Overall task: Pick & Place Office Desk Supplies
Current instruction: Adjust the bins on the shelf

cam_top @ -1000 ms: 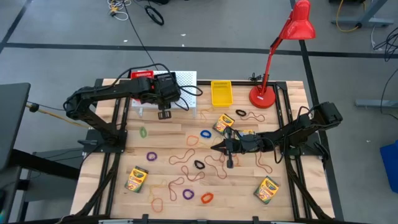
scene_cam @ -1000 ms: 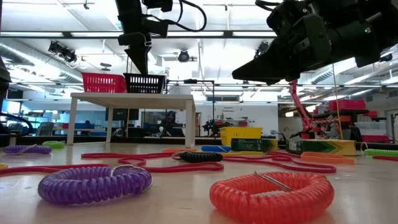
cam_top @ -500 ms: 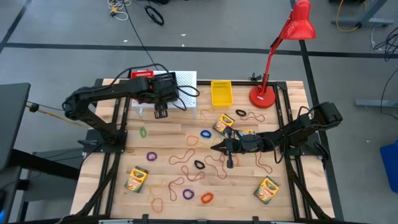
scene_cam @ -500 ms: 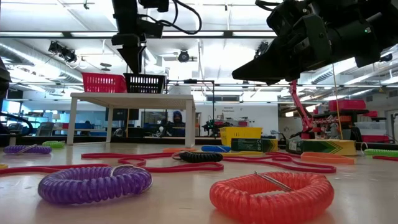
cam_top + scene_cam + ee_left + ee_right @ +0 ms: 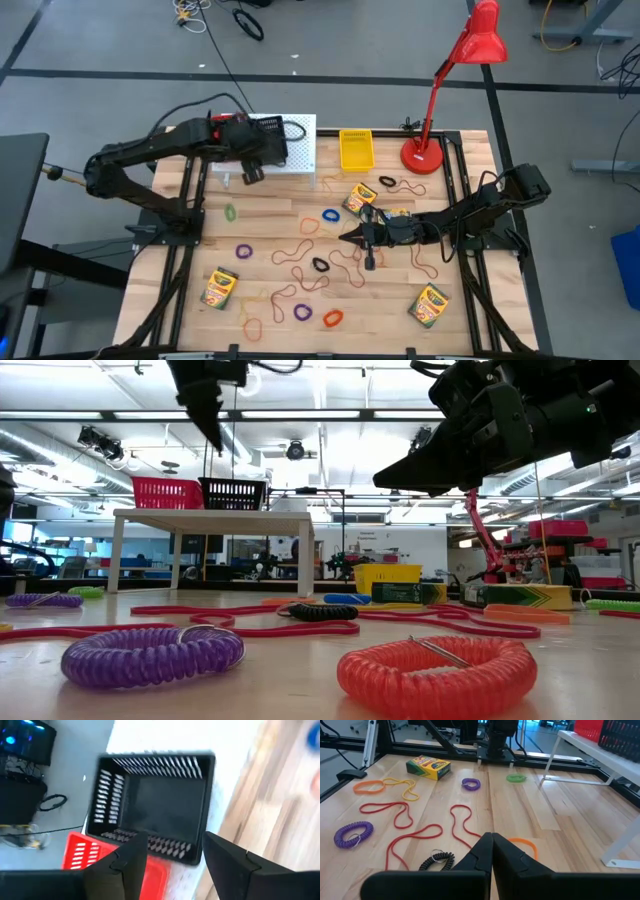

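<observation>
Wooden table point(image 5: 265, 225) strewn with supplies, none sorted yet by the look of it. At the far right corner, a tall red lamp point(image 5: 470, 55), out of the working area. At the far edge, a white perforated stand point(image 5: 303, 155) carrying a black basket point(image 5: 170, 800) and a red basket point(image 5: 82, 855), raised off the wood, probably as drop-off bins. Just in front of the stand, high above the table, the left gripper point(image 5: 175, 855): fingers apart, nothing between them, aimed at the black basket. Over the table's middle, the right gripper point(image 5: 491, 845): fingers together, nothing seen clamped, poised low above the tangle, likely ready to pick. Beside the stand, a small yellow tray point(image 5: 356, 148). Four crayon boxes: one near the front left point(image 5: 219, 287), one near the front right point(image 5: 431, 304), one just behind the right gripper point(image 5: 359, 198), one partly hidden under the right arm. Around the centre, thin reddish rubber bands point(image 5: 300, 250), lying flat in loose curls and hard to pinch. Smallest of all, coiled loops scattered among them: purple point(image 5: 243, 250), blue point(image 5: 331, 215), black point(image 5: 320, 265), orange point(image 5: 333, 318), green point(image 5: 231, 212).
</observation>
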`<action>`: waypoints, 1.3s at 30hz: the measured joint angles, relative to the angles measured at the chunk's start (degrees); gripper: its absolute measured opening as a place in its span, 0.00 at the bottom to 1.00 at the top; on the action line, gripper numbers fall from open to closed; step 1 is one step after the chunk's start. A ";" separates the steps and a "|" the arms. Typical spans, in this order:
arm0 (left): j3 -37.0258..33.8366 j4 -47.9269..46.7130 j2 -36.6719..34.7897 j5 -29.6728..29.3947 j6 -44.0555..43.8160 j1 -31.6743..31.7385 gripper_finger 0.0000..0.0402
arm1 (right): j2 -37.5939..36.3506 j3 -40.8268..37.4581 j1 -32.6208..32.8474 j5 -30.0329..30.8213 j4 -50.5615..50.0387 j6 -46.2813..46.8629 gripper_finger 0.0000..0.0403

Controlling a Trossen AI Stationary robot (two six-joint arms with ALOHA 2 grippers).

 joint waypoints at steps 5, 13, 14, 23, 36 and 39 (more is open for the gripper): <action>0.00 4.41 -2.07 3.40 -14.59 5.39 0.50 | 0.00 0.00 0.00 0.20 0.00 0.00 0.03; -0.11 0.79 1.88 5.51 -22.07 11.51 0.65 | 0.00 0.00 0.00 0.15 0.00 0.18 0.03; -0.11 0.60 2.42 4.34 -22.20 11.72 0.67 | 0.00 0.00 0.00 0.15 0.00 0.33 0.03; -0.22 -3.20 4.36 1.95 -24.34 15.24 0.73 | 0.00 0.00 0.00 0.13 0.00 0.42 0.03; -0.28 -2.25 5.05 6.29 -25.74 17.65 0.72 | 0.00 0.00 0.00 -0.09 0.02 0.43 0.03; -0.28 -2.59 6.68 5.93 -25.86 17.65 0.70 | 0.00 0.00 0.00 -0.08 0.02 0.44 0.03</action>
